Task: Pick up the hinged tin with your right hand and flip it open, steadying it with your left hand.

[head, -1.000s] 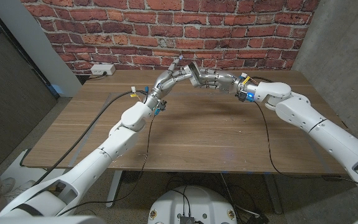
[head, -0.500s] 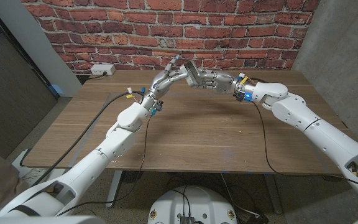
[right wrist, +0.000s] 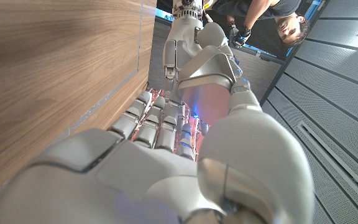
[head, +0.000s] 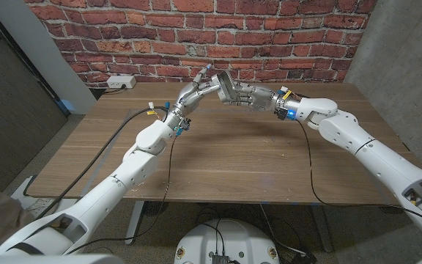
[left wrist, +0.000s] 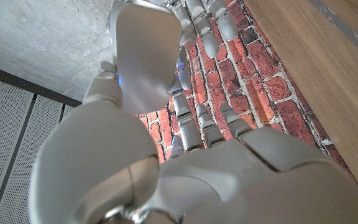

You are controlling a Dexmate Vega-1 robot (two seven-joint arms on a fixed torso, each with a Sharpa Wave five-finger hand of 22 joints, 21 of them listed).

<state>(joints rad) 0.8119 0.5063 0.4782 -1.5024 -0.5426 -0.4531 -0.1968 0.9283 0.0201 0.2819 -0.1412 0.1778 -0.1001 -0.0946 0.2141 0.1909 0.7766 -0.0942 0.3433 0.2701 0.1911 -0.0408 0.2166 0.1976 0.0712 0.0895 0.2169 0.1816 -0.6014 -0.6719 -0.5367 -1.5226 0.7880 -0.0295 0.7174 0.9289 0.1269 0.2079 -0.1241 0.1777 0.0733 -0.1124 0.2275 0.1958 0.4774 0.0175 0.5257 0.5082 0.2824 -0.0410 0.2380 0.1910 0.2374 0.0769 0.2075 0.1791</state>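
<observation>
The hinged tin (head: 224,85), flat and silver, is held in the air over the back middle of the wooden table (head: 240,158). My right hand (head: 253,96) grips it from the right, thumb on one face and fingers on the other. My left hand (head: 197,89) meets it from the left. In the left wrist view, the tin (left wrist: 145,56) stands between my left thumb and my left fingers (left wrist: 194,124). In the right wrist view, the tin (right wrist: 209,93) lies along my right thumb, with the left hand (right wrist: 188,46) at its far end. Whether the lid is open is hidden.
A white power strip (head: 121,82) lies at the table's back left, under the brick wall (head: 284,33). Cables trail along both arms. A person (right wrist: 272,22) shows in the right wrist view, beyond the hands.
Both hands, with the tin between them, have shifted slightly left and up. The left fingers have kept about the same spread around the tin.
</observation>
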